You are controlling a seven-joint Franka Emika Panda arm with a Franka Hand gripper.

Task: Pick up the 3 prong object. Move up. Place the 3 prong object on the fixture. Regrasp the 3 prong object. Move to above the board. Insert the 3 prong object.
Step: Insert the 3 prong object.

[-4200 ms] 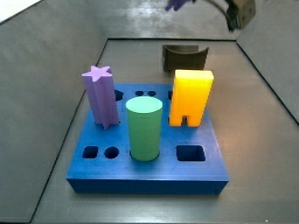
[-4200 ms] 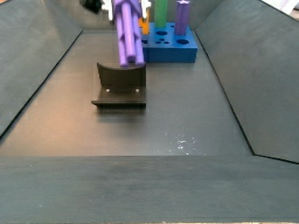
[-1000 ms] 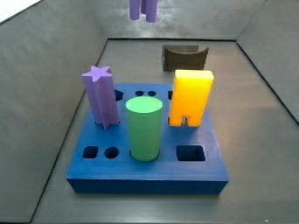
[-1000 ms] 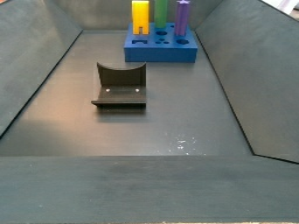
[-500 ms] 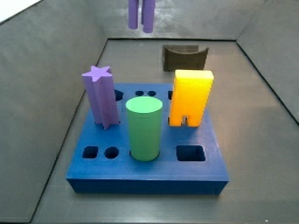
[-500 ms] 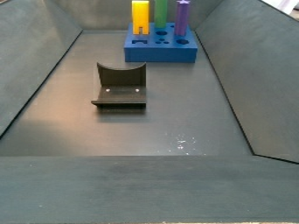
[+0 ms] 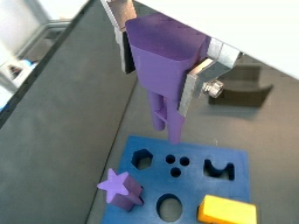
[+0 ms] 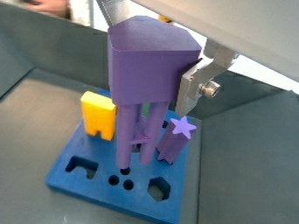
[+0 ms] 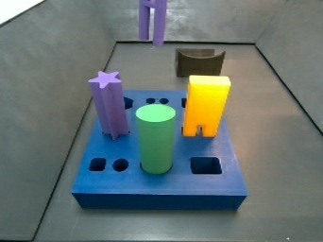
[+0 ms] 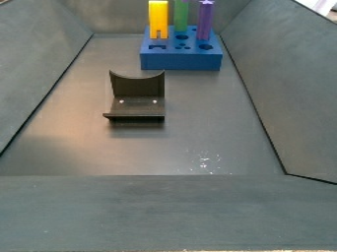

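While the prongs hang over the board, this is how the pieces stand:

Hand: the hand is well above the board, its flat silver plates pressed on two opposite sides of the 3 prong object's thick upper body, so it is closed and holding that piece.

3 prong object: the 3 prong object hangs prongs down, clear of the board; in a side view only its lower part shows, above the board's far side.

Board: the board is a flat blue square with cut holes; a cluster of three small round holes lies roughly under the prongs.

Neighbours on the board: a purple star post, a green cylinder and a yellow block stand upright in it.

Fixture: the fixture stands beyond the board, well apart from it and bare.

Handling, as a judgement: it looks like stiff, light, smooth plastic; the thin prongs look like the weak part. The broad flat faces of the upper body are the right place to take hold, as now.

Surfaces: matte blocks, a dull grey floor.
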